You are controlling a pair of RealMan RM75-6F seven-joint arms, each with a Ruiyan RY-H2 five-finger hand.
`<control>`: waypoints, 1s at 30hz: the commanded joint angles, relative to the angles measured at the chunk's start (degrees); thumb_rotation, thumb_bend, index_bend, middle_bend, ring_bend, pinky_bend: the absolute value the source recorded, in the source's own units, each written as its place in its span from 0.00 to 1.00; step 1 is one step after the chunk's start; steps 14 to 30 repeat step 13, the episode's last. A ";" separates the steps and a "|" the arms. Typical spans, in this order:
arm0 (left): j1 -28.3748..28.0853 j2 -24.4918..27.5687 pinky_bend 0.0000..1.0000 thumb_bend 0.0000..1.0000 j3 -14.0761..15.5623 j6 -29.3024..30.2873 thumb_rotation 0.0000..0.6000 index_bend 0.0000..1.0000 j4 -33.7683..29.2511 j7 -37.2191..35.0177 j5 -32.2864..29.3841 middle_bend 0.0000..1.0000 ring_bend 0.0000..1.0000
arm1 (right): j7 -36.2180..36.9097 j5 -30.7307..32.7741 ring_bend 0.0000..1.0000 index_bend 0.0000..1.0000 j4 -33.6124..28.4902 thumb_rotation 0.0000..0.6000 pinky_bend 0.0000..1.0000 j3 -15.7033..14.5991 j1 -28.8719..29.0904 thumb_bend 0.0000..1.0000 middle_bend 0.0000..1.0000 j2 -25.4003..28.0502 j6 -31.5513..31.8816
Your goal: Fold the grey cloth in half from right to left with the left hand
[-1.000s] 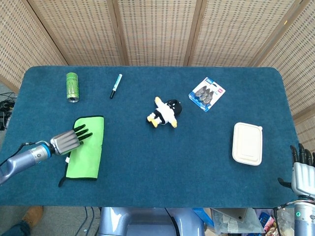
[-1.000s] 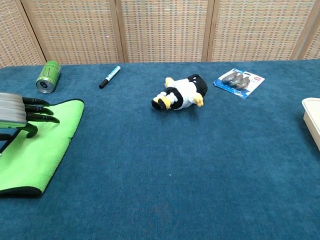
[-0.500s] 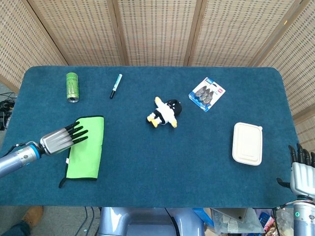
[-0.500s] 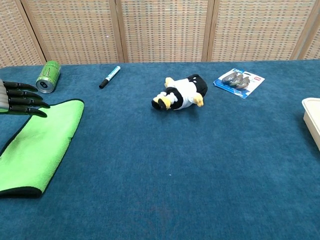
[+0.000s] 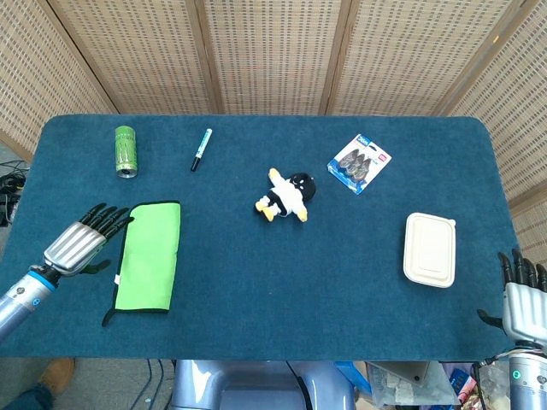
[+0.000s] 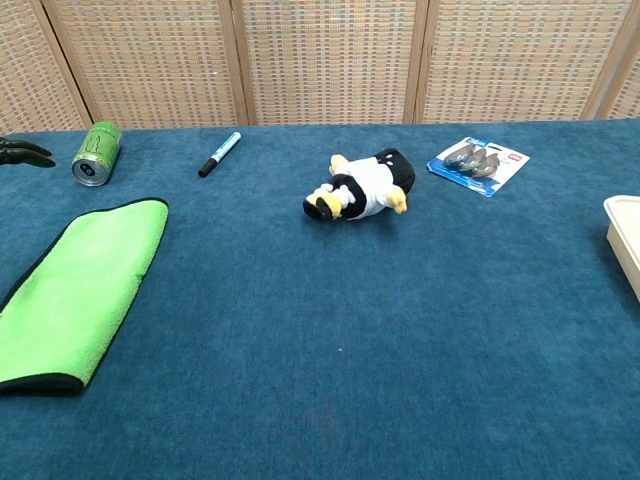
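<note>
A blue-carpeted table (image 5: 359, 282) seen from above. The left hand (image 5: 79, 243) hovers near the table's left edge with its fingers (image 5: 104, 219) spread apart and holding nothing; in the chest view only its dark fingertips (image 6: 24, 152) show at the left border. Just beside those fingertips, on their right and not touching them, lies the cloth (image 5: 149, 256), which looks bright green with a dark trim rather than grey; it rests flat as a narrow folded strip running toward the table's near edge. Beyond the fingertips, further up the table, a green drink can (image 5: 126, 150) lies on its side, with a marker pen (image 5: 201, 148) to its right. A stuffed penguin toy (image 5: 286, 196) sits well apart from the hand, near the centre. The right hand (image 5: 522, 295) rests off the table's near right corner, fingers pointing up and slightly apart, holding nothing, close to a white lidded container (image 5: 430, 248).
</note>
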 commanded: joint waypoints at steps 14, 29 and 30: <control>17.08 0.12 0.00 0.21 -10.61 12.98 1.00 0.00 -20.88 10.69 -21.83 0.00 0.00 | 2.27 -3.39 0.00 0.00 -1.83 1.00 0.00 -0.86 -0.61 0.00 0.00 1.36 1.16; 17.08 0.12 0.00 0.21 -10.61 12.98 1.00 0.00 -20.88 10.69 -21.83 0.00 0.00 | 2.27 -3.39 0.00 0.00 -1.83 1.00 0.00 -0.86 -0.61 0.00 0.00 1.36 1.16; 17.08 0.12 0.00 0.21 -10.61 12.98 1.00 0.00 -20.88 10.69 -21.83 0.00 0.00 | 2.27 -3.39 0.00 0.00 -1.83 1.00 0.00 -0.86 -0.61 0.00 0.00 1.36 1.16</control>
